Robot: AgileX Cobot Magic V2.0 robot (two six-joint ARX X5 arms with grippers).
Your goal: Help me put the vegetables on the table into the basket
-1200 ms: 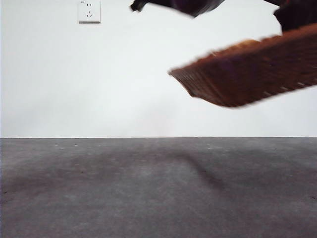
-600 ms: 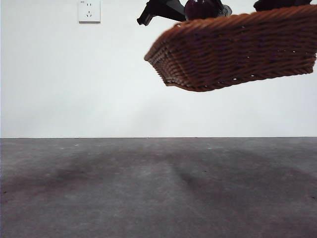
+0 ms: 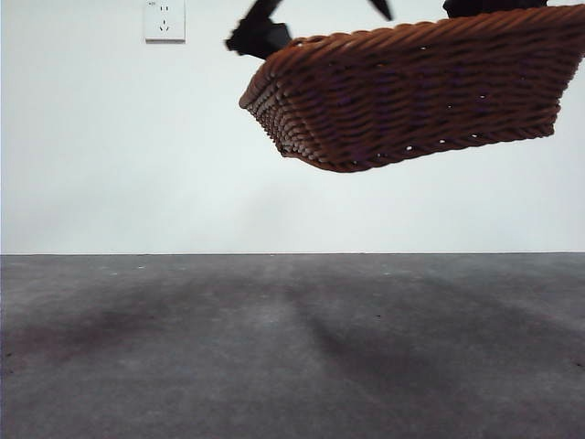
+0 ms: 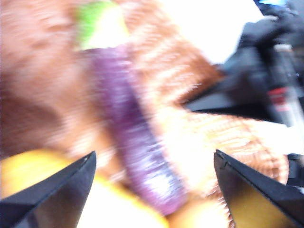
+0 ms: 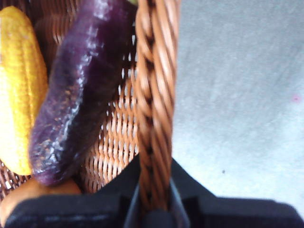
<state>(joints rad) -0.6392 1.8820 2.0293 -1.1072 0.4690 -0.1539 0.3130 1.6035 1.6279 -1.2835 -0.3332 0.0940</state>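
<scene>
Left gripper (image 4: 152, 190): hovering over the basket, jaws spread wide, gripping nothing.
Glossy dark purple eggplant (image 4: 137, 156): lying inside, long axis crossing between those jaws.
Dark brown woven wicker basket (image 3: 411, 91): hanging above the grey table (image 3: 274, 347).
Right gripper (image 5: 153, 202): clamping its braided rim.

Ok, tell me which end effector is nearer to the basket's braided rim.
Right. The right end effector is clamped on the braided rim of the raised basket. The left end effector hovers open above the eggplant inside, not touching the rim.
</scene>
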